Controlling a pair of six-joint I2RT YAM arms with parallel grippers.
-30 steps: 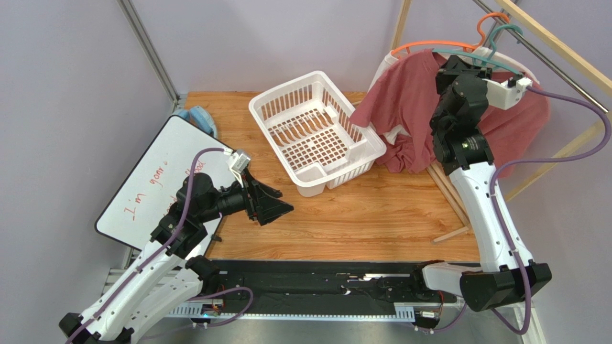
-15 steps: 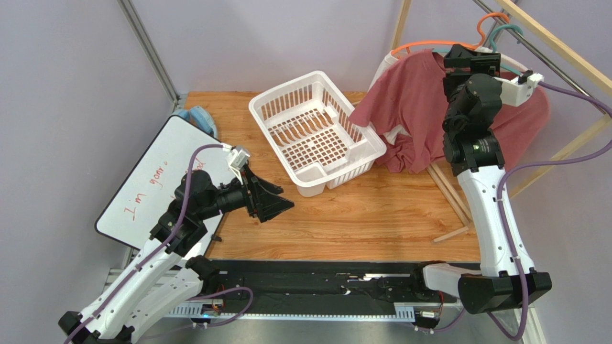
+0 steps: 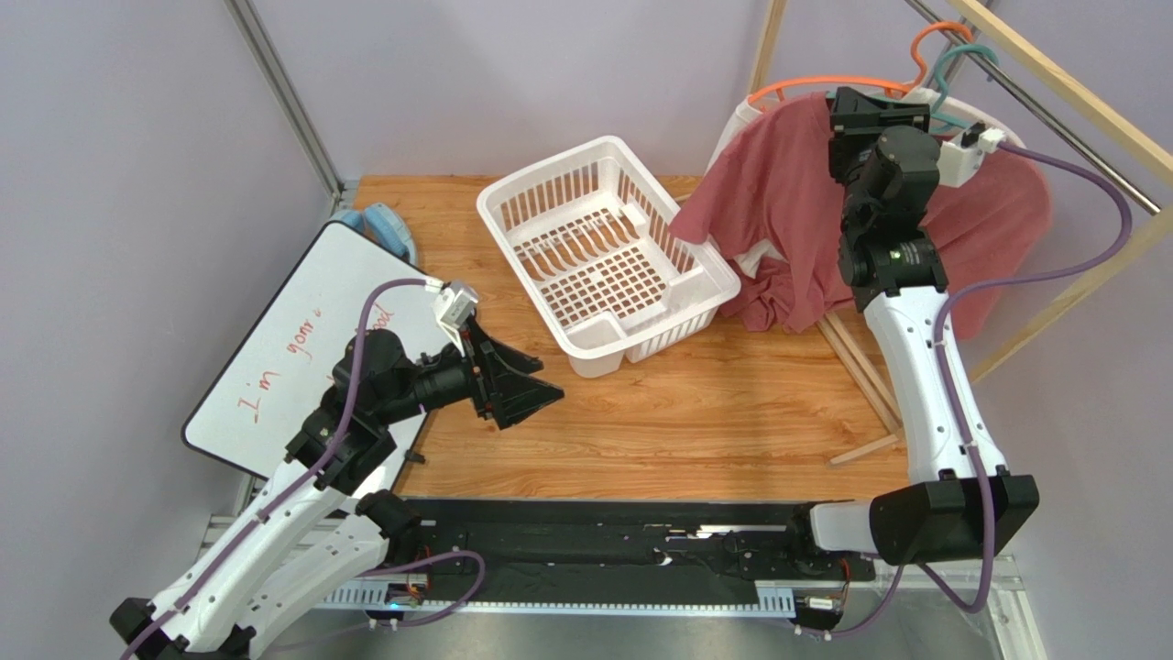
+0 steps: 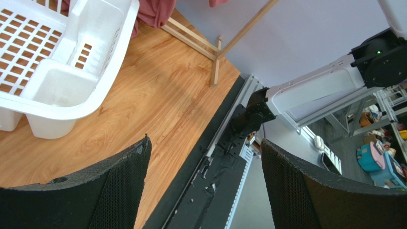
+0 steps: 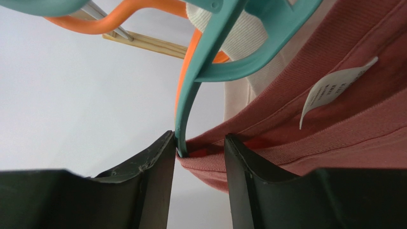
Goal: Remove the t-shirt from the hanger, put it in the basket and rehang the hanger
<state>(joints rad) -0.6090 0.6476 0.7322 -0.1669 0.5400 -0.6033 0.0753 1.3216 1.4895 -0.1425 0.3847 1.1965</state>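
The dusty-red t-shirt (image 3: 771,206) hangs at the back right on the teal hanger (image 3: 964,58), its lower part resting against the basket. My right gripper (image 3: 868,103) is raised at the shirt's neck. In the right wrist view its jaws stand apart (image 5: 198,143). The ribbed collar of the t-shirt (image 5: 344,129) and one arm of the teal hanger (image 5: 210,52) sit between the fingertips, the hanger against the left finger. My left gripper (image 3: 530,392) hovers open over the table's left front, nothing between its fingers (image 4: 205,148).
A white slotted basket (image 3: 516,193) stands mid-table, also seen as a white basket (image 4: 95,71) in the left wrist view. An orange hanger (image 3: 826,87) carries a white garment (image 5: 239,43) behind the red shirt. A wooden rack (image 3: 1060,96) stands at the right, a whiteboard (image 3: 296,344) and a blue cloth (image 3: 386,227) at the left.
My right gripper moved slightly down and sideways at the shirt's collar by the hanger and its jaws opened, then narrowed partway. The left arm barely moved.
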